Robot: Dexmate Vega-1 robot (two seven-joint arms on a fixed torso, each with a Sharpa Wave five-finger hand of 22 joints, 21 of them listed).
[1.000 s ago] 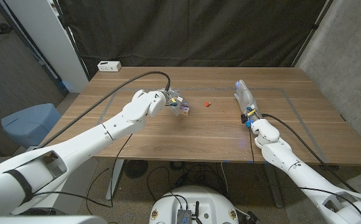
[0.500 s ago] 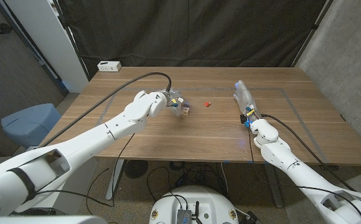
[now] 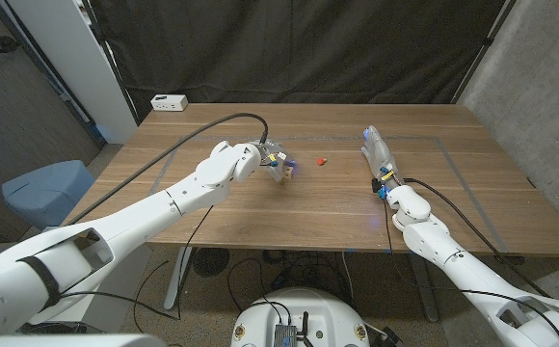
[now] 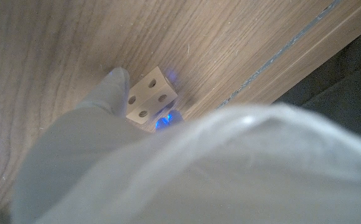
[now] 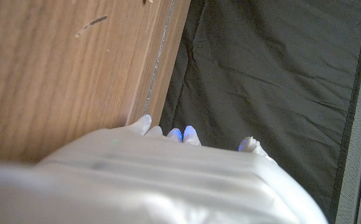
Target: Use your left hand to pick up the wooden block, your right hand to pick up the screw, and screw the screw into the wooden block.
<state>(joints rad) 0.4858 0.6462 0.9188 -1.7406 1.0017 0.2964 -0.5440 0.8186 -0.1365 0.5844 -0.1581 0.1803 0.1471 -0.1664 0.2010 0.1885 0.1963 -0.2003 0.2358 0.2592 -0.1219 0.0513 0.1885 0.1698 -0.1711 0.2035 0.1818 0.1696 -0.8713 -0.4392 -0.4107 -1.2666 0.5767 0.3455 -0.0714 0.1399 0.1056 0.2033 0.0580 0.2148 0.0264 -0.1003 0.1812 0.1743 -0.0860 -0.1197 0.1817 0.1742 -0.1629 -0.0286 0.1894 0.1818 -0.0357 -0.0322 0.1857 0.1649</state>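
The wooden block (image 3: 282, 171) is a small pale cube with round holes, left of the table's middle. My left hand (image 3: 268, 155) reaches over it from the left. In the left wrist view its fingertips (image 4: 113, 87) are wide open by the wooden block (image 4: 148, 99), not pinching it, with a blue glow beside it. The small red screw (image 3: 322, 161) lies loose on the table just right of the block. My right hand (image 3: 376, 150) stands further right with straight fingers pointing away from me, holding nothing, a short way from the screw.
A white box (image 3: 169, 101) sits at the table's far left corner. A blue chair (image 3: 43, 189) stands off the left side. A thin line (image 3: 458, 159) runs across the table's right part. A black curtain hangs behind.
My left forearm has crept a little to the right over the block. The block, the screw and my right hand have stayed put.
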